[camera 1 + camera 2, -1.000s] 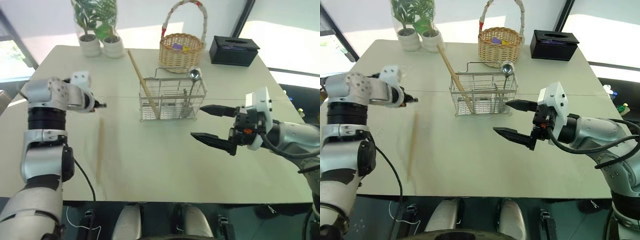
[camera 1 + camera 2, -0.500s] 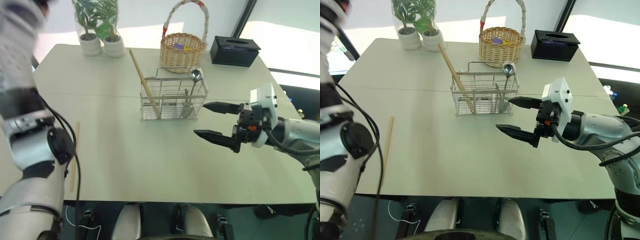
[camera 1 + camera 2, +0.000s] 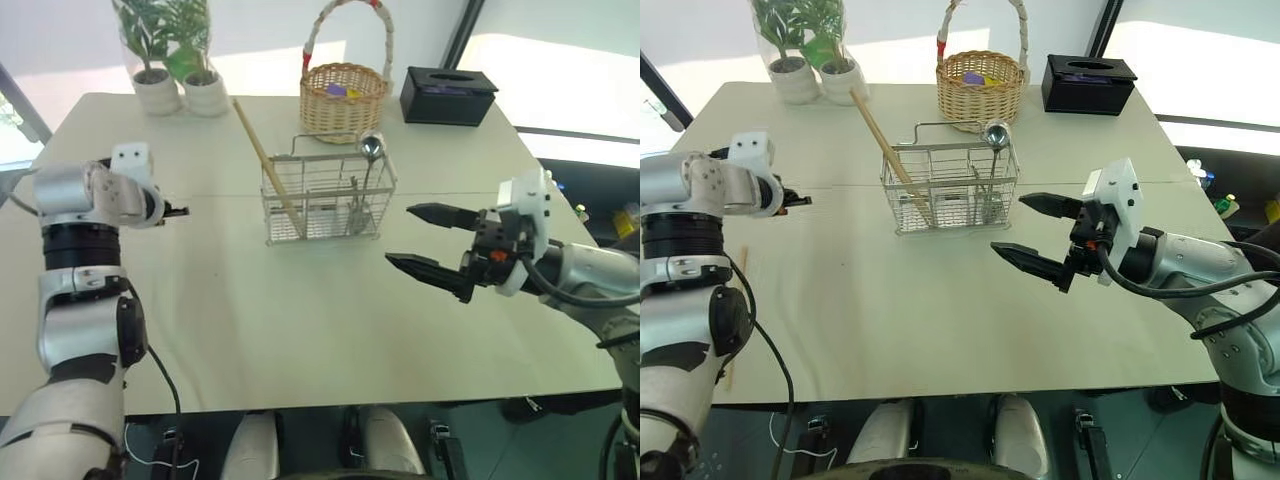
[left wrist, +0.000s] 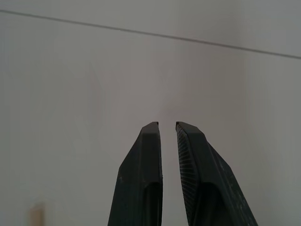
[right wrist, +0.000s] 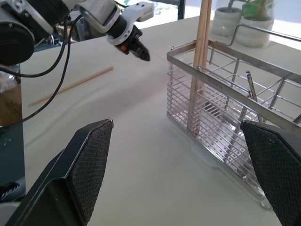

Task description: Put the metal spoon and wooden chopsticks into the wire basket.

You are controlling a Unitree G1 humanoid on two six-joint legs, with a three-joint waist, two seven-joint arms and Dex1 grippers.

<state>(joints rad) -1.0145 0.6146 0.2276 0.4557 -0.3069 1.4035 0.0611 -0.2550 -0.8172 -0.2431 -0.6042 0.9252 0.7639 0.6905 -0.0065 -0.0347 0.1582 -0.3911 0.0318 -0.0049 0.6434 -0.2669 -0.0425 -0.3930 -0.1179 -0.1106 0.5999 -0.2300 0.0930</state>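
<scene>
The wire basket (image 3: 325, 200) stands on the middle of the table. The metal spoon (image 3: 371, 148) stands in its right end, bowl up. One of the wooden chopsticks (image 3: 262, 160) leans in its left end. Another chopstick (image 5: 70, 86) lies flat on the table near the left edge, beside my left arm. My left gripper (image 3: 183, 212) hovers left of the basket with only a narrow gap between its fingers (image 4: 148, 155) and nothing in it. My right gripper (image 3: 400, 233) hangs to the right of the basket, wide open and empty.
A round wicker basket (image 3: 345, 95) with a tall handle stands behind the wire one. A black tissue box (image 3: 447, 93) is at the back right and two potted plants (image 3: 170, 60) at the back left. Bare tabletop (image 3: 300, 310) stretches in front.
The chopstick that was a blur by my left gripper now lies by the table's left edge. My left arm swung up and came back. The camera has shifted.
</scene>
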